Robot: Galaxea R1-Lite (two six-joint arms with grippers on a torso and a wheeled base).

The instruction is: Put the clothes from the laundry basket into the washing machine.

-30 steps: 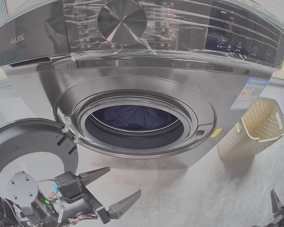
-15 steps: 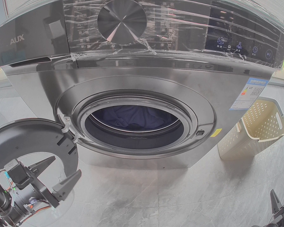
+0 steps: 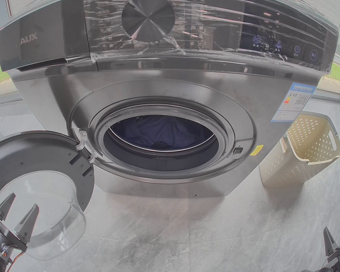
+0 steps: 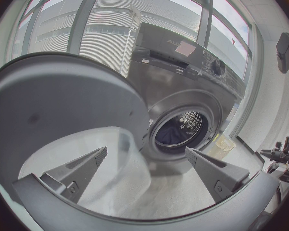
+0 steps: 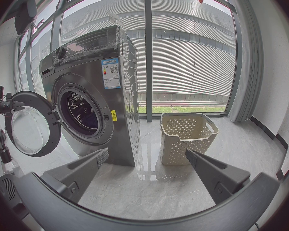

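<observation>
The grey washing machine (image 3: 170, 84) stands with its round door (image 3: 37, 159) swung open to the left. Dark blue clothes (image 3: 162, 131) lie inside the drum (image 4: 178, 132). A cream perforated laundry basket (image 3: 309, 148) sits on the floor just right of the machine, and its inner walls (image 5: 186, 127) show. My left gripper (image 3: 17, 212) is open and holds nothing, low at the left in front of the door's glass bowl (image 4: 96, 164). My right gripper (image 3: 338, 235) is open low at the right, well short of the basket (image 5: 186, 135).
Grey tiled floor (image 3: 200, 227) stretches between me and the machine. Tall windows (image 5: 189, 48) rise behind the machine and basket, and a curtain (image 5: 250, 64) hangs at the right. The open door (image 5: 32, 129) juts out over the floor on the left.
My left gripper has swung from the floor below the drum opening leftward, and now sits in front of the open door. The head camera shifted slightly. The right gripper stayed put.
</observation>
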